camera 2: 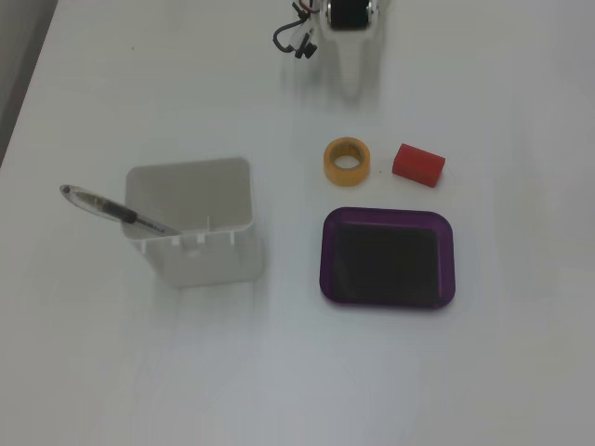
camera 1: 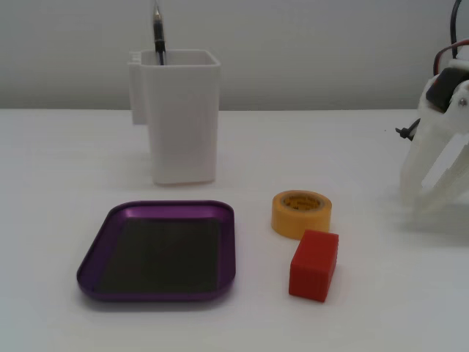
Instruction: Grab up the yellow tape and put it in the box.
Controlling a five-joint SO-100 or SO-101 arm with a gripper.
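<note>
The yellow tape lies flat on the white table, just right of the box's far corner; it also shows in the other fixed view. The box is a shallow purple-rimmed tray with a dark floor, empty, seen in both fixed views. My gripper is white and hangs low at the right edge of this view, well right of the tape. From above, the gripper sits beyond the tape with its tips together, holding nothing.
A red block stands right next to the tape, with a clear gap between them. A tall white container with a pen in it stands behind the box. Cables hang by the arm.
</note>
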